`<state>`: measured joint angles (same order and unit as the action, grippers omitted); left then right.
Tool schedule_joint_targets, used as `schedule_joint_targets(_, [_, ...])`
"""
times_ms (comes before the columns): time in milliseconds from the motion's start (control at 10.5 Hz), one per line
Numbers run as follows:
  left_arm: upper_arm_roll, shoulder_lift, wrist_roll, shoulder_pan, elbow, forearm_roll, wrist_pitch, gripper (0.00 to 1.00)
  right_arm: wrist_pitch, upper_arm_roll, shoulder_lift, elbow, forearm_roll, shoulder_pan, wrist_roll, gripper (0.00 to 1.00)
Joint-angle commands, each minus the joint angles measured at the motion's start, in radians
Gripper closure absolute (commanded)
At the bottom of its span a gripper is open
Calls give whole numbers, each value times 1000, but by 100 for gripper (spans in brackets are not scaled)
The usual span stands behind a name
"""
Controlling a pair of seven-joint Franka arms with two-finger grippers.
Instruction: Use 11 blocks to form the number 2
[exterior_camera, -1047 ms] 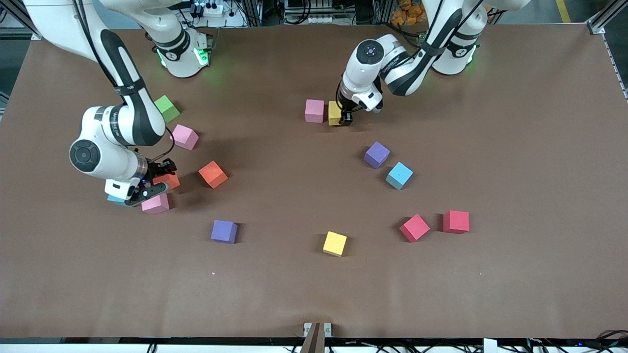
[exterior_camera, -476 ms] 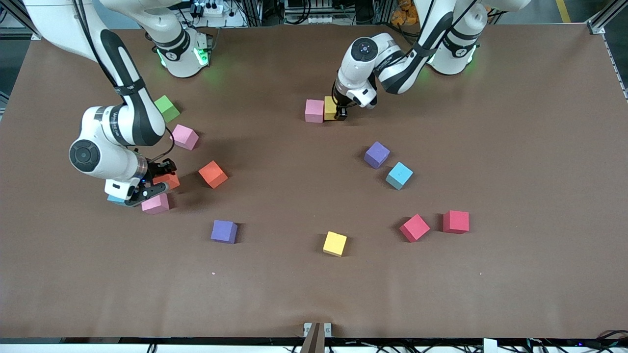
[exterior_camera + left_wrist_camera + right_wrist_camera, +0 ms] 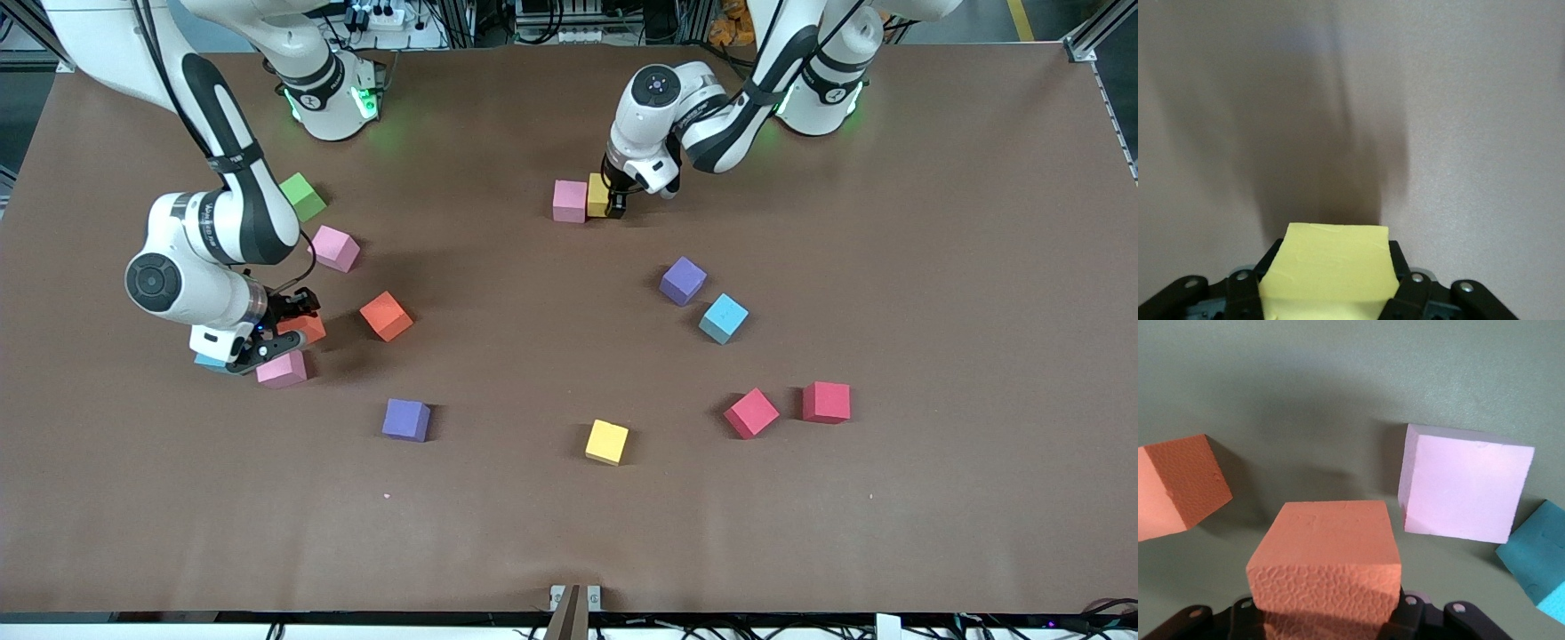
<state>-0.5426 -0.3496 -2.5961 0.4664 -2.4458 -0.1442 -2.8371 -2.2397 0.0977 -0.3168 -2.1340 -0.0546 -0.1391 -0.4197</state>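
My left gripper (image 3: 612, 203) is shut on a yellow block (image 3: 598, 195), (image 3: 1331, 267), held low against a pink block (image 3: 570, 201) near the robots' bases; whether the two touch I cannot tell. My right gripper (image 3: 286, 332) is shut on an orange block (image 3: 308, 327), (image 3: 1328, 553), low over the table at the right arm's end. Around it lie a pink block (image 3: 283, 369), (image 3: 1465, 483), a partly hidden light blue block (image 3: 211, 362), (image 3: 1538, 553) and a second orange block (image 3: 386, 316), (image 3: 1178, 487). No digit shape stands on the table.
Loose blocks are scattered about: pink (image 3: 335, 248), purple (image 3: 406, 420), yellow (image 3: 606, 442), purple (image 3: 683, 281), light blue (image 3: 723, 318), and two reddish ones (image 3: 751, 412), (image 3: 826, 402). A green cube (image 3: 302, 196) sits near the right arm's base.
My left gripper has carried the yellow block toward the robots' bases and up beside the pink block. The right arm has not moved.
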Motion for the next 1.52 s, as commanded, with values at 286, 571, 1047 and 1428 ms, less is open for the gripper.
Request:
schedule_joint_targets(286, [6, -31, -25, -8, -1, -43, -22, 100, 12, -9, 8, 2, -10, 16, -21, 66])
schedule_joint_targets(571, [6, -32, -44, -9, 7, -43, -22, 100, 12, -9, 8, 2, -10, 15, -22, 66])
schedule_joint_targets(1047, [7, -42, -71, -8, 19, -43, -22, 100, 22, -13, 16, 9, -8, 3, -51, 66])
schedule_joint_targets(1428, [7, -60, -73, -8, 30, -43, -22, 100, 139, -19, 31, 109, -8, -100, -279, 65])
